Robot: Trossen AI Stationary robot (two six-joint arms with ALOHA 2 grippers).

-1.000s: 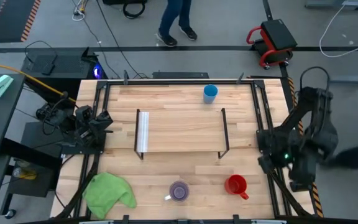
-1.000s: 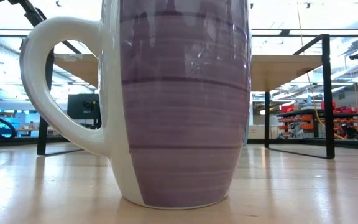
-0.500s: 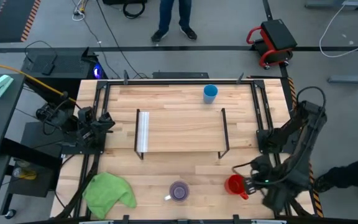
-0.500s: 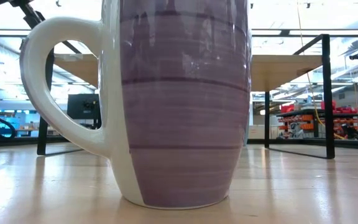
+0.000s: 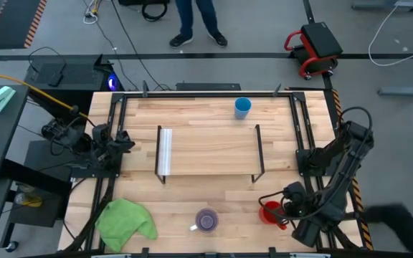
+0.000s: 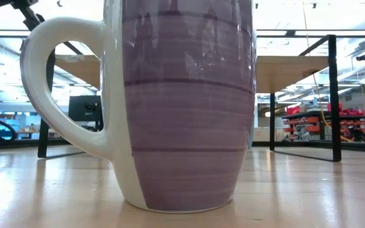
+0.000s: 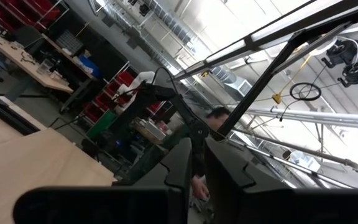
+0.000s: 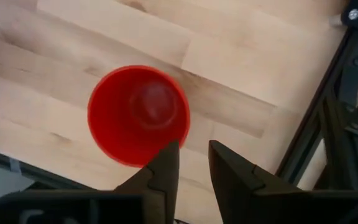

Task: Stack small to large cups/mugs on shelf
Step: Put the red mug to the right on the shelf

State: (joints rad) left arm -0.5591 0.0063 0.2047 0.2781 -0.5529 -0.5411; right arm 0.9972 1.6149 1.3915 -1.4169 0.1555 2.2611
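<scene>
Red mug (image 8: 138, 115) sits under right hand (image 8: 191, 163); handle to the near right.

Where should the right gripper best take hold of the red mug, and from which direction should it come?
Probably by the rim wall, from straight above. The red mug stands upright, mouth open, and the right gripper hangs over it, fingers a little apart. One finger inside and one outside would pinch the wall. Its handle points to the near right.

Green cloth (image 5: 126, 221), crumpled, on the near left corner of the wooden desk (image 5: 214, 203). On the floor beyond the desk: a person's legs (image 5: 196, 21) at the far edge, and a red-and-black wheeled cart (image 5: 314, 50), far right.
</scene>
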